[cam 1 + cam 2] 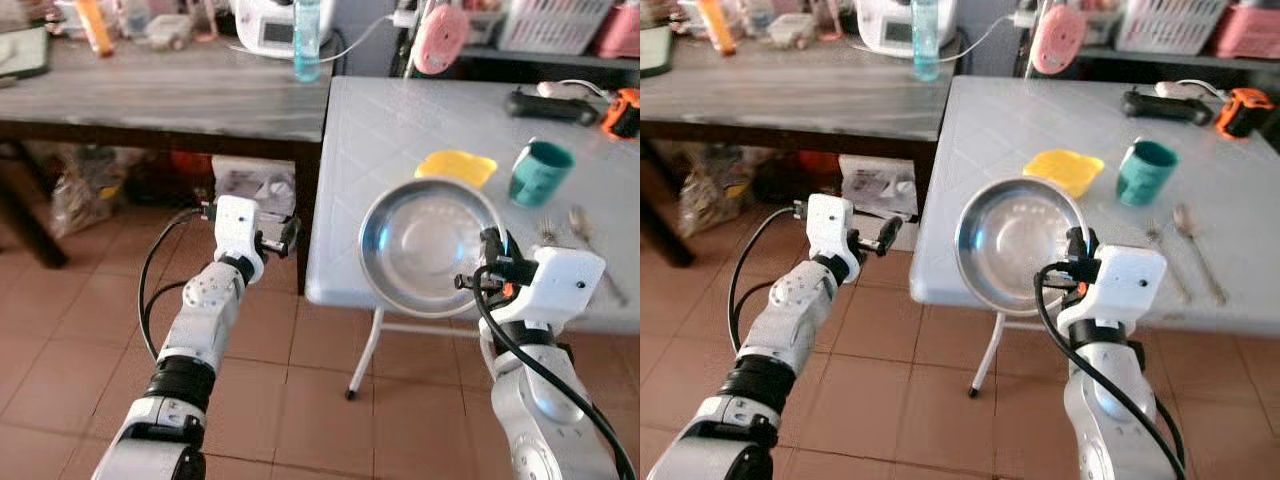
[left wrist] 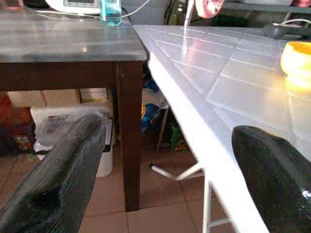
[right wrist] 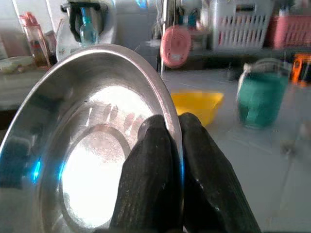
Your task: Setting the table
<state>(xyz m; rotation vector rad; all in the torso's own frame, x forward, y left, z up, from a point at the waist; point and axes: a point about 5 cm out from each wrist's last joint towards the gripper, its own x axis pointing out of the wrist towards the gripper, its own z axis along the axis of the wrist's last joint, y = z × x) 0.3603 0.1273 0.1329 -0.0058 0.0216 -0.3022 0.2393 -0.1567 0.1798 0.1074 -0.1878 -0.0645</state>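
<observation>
Steel bowl [image 1: 430, 243], one, pinched at its rim by the right gripper [image 3: 167, 160] over the white table [image 1: 400, 130] near edge, left gripper [image 1: 285, 236] spread wide, empty, one teal cup [image 1: 540, 172], one yellow dish [image 1: 457, 166]

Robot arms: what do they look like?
Both arms are silver with black rings at the joints and white boxy wrists. Black cables loop along each. The left gripper and the right gripper both have two long, black, rounded fingers.
</observation>
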